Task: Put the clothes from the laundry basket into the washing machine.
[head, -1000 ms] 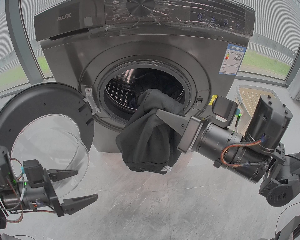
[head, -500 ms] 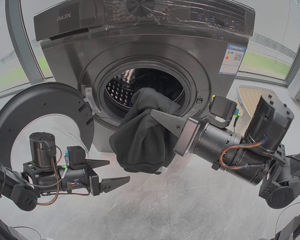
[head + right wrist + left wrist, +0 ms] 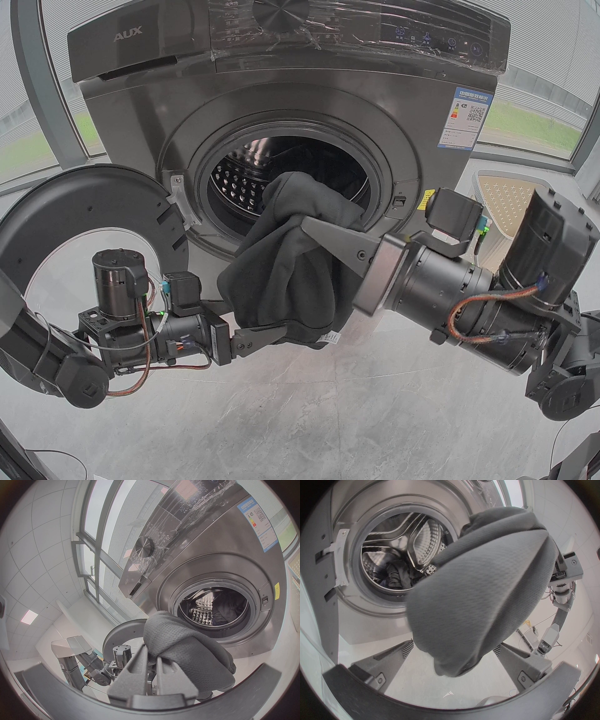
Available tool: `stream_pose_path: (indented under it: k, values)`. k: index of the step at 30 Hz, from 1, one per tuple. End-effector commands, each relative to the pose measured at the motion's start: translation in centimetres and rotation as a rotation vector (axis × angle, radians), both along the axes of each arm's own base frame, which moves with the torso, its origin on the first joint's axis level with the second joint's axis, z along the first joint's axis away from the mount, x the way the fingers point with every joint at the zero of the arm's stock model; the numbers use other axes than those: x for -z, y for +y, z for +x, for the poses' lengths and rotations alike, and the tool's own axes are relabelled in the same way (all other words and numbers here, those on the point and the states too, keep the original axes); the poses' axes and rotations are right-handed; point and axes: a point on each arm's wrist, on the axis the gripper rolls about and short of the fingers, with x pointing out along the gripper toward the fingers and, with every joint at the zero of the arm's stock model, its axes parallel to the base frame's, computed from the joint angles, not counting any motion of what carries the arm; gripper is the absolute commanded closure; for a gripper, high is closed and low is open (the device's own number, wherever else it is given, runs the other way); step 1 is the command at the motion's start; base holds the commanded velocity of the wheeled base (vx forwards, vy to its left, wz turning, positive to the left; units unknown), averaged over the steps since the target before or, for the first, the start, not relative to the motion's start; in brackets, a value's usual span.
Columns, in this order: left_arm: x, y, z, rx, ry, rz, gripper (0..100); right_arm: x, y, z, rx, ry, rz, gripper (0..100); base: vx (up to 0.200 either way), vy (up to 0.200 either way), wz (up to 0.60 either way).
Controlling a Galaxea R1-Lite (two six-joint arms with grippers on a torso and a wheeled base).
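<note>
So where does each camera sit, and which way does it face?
Head view: on the robot's head, looking down at the washing machine; left gripper and right gripper show, the right shut on a dark garment.
Left wrist view: on the left wrist, facing the drum; its open gripper brackets the garment's hanging end.
Right wrist view: on the right wrist, facing the machine's front over its shut gripper.
Shared: both wrist views show garment and drum.

At centre we lose the drum's (image 3: 250, 181) lower right behind the garment (image 3: 281, 262). At right, the arm (image 3: 450, 294) hides much of the basket (image 3: 509, 197) from us.
</note>
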Motion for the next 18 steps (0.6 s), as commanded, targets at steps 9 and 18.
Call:
stream_pose_path:
  k: [9, 18]
  values:
    - [-1.3, -2.0, -3.3, 0.094, -0.070, -0.031, 0, 0.1, -0.2, 0.4, 0.013, 0.000, -0.004, 100, 0.000, 0.000, 0.00]
    - [-2.0, -1.3, -6.0, 0.102, -0.091, -0.036, 0, 0.5, -0.5, 1.4, 0.048, -0.018, -0.034, 100, 0.000, 0.000, 0.00]
